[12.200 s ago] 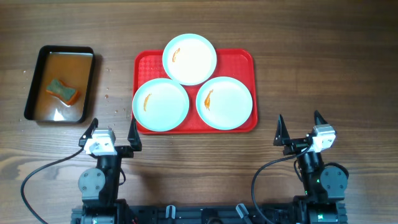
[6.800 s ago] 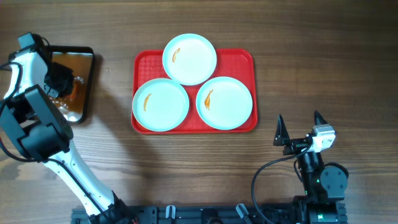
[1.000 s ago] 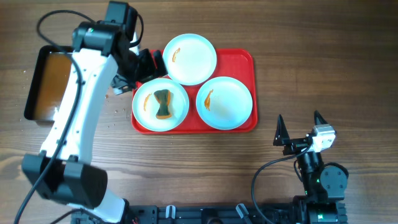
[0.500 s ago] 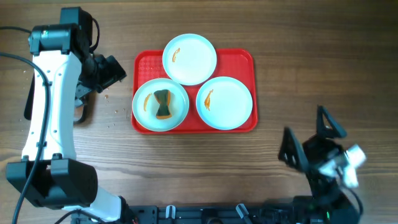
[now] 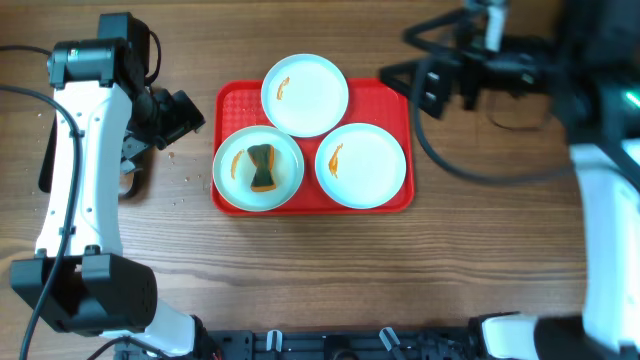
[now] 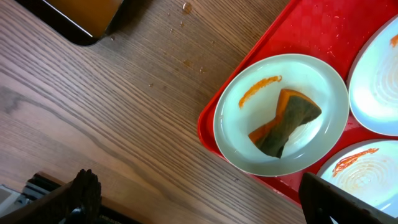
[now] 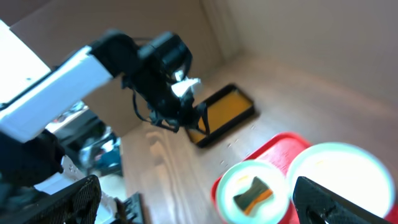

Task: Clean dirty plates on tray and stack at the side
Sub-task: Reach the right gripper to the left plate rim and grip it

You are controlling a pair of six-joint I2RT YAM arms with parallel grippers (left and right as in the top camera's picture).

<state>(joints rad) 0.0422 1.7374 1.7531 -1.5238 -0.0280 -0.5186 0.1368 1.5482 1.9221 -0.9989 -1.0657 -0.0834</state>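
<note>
Wooden surface (image 5: 300,280) holds the red tray (image 5: 396,96) at frame centre; all three plates (image 5: 370,170) show orange smears, none stacked. A sponge (image 5: 262,167) lies on the lower-left one. Left gripper (image 5: 190,113) and right gripper (image 5: 400,55) are spread, empty.

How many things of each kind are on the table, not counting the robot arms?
White plates: 3
Red tray: 1
Sponge: 1
Black pan: 1
Total: 6
</note>
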